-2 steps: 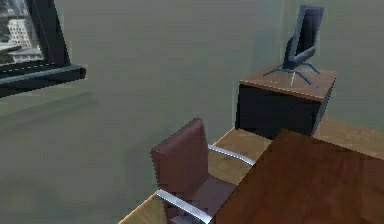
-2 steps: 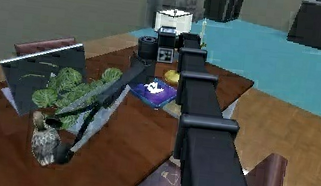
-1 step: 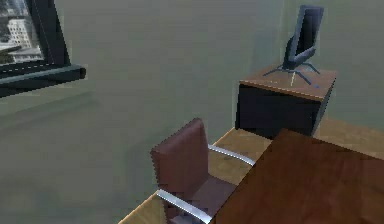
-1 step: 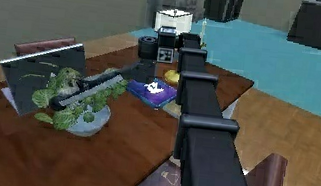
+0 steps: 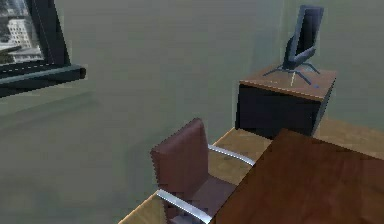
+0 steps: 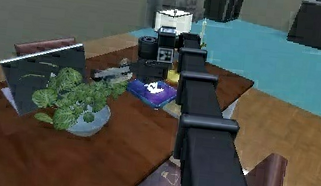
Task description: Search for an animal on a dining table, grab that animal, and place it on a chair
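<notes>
The gripper (image 6: pixel 146 57) sits at the far end of the dark square arm (image 6: pixel 204 136), out over the glossy wooden dining table (image 6: pixel 20 156). Things lie on the table at and behind it, so I cannot tell whether it holds anything. Just on the near side of the gripper lies a flat purple-blue slab (image 6: pixel 154 94) with a small pale blob on top, and a low grey thing (image 6: pixel 115 73) lies just to its left. Either may be the animal, but neither shape is clear enough to say. Farther left of the gripper stand a leafy plant (image 6: pixel 72 103) in a pale bowl and a thin propped panel (image 6: pixel 41 67).

The step in hand looks like the grab. It calls for a slow, square approach to the small thing, keeping off the slab's edge and the leaves. Back along the arm, right of the bar, a reddish-brown chair (image 6: pixel 267 182) is the nearest place to set it. A second chair (image 5: pixel 185 162), padded with bright metal arms, stands at the table's edge.
</notes>
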You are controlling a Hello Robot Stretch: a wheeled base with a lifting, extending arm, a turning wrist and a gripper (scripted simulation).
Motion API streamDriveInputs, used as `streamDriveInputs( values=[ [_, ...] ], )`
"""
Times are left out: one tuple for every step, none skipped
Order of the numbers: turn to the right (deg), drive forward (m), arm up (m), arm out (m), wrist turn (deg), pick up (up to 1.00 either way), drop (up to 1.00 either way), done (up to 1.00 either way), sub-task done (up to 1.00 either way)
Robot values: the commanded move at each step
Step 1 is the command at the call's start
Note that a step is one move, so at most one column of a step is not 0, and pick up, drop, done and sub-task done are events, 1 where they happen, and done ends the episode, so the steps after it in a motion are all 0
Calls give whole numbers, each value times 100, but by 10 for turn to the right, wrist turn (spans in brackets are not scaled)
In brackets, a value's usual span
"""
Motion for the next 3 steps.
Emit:
streamDriveInputs(
  values=[
    [0, 0, 0, 0, 450, 0, 0, 0, 0],
    [0, 0, 0, 0, 270, 0, 0, 0, 0],
    [0, 0, -36, 0, 0, 0, 0, 0, 0]
  ],
)
